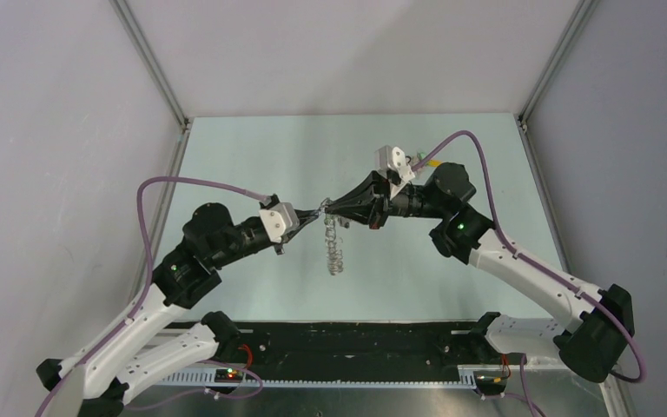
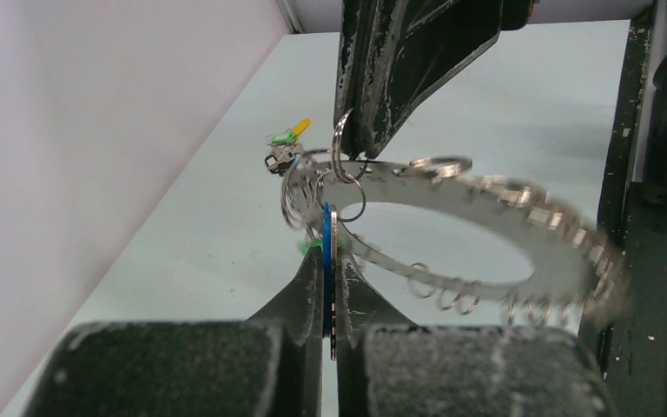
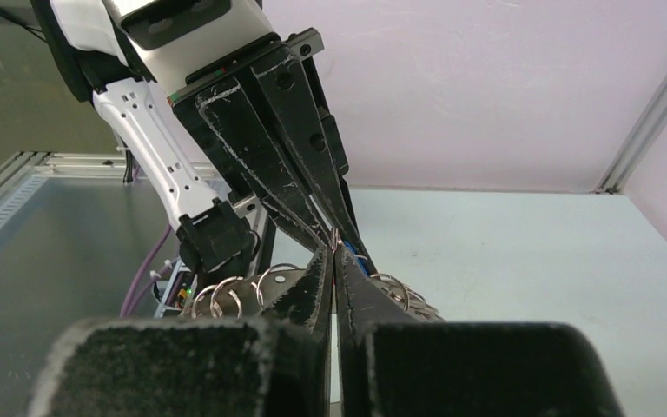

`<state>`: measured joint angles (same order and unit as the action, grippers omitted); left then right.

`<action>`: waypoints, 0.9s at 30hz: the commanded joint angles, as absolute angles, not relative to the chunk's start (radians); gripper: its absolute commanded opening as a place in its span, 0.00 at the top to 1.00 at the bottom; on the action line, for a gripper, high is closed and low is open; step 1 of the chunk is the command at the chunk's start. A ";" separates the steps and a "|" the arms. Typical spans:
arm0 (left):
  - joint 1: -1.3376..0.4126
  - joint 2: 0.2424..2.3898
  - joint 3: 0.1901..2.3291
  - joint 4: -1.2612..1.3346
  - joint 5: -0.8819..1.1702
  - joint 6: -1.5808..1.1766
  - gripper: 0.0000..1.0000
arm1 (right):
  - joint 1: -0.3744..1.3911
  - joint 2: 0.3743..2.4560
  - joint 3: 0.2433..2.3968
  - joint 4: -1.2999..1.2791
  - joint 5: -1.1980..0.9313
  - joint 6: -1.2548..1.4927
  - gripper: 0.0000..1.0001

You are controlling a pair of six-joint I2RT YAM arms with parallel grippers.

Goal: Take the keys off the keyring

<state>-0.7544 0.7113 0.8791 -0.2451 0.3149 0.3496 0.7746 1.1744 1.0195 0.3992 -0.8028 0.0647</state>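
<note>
Inspecting the scene from above, both arms meet over the middle of the pale green tabletop (image 1: 252, 156), fingertips almost touching and raised off the surface. The left gripper (image 2: 327, 291) is closed tight, its two black fingers pinching a flat blue-headed key (image 2: 327, 230) edge-on between the pads. The right gripper (image 2: 358, 143) comes in from the opposite side, also closed, its tips nipping a small silver split ring (image 2: 339, 143) at the same spot; the right wrist view shows its fingers (image 3: 317, 287) pressed together just below the left gripper's tips. The large thin silver metal keyring (image 2: 564, 234), fringed with small loops and silver keys (image 2: 439, 165), is off the tabletop: it is carried between the two grippers, reaching away from the pinch point in the left wrist view and hanging down below the fingertips in the overhead view (image 1: 337, 248). A small clump of loose keys with green and yellow plastic heads (image 2: 287, 139) lies apart on the tabletop, toward the far right part of it, beside the right wrist (image 1: 419, 161).
</note>
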 commanded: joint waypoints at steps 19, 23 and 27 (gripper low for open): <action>-0.747 0.697 0.892 -0.227 0.150 0.370 1.00 | 0.778 1.197 1.054 0.587 -0.934 0.314 1.00; -0.746 0.689 0.891 -0.226 0.125 0.375 1.00 | 0.784 1.197 1.054 0.540 -0.952 0.330 1.00; -0.746 0.688 0.893 -0.225 0.107 0.376 1.00 | 0.791 1.204 1.057 0.508 -0.977 0.360 1.00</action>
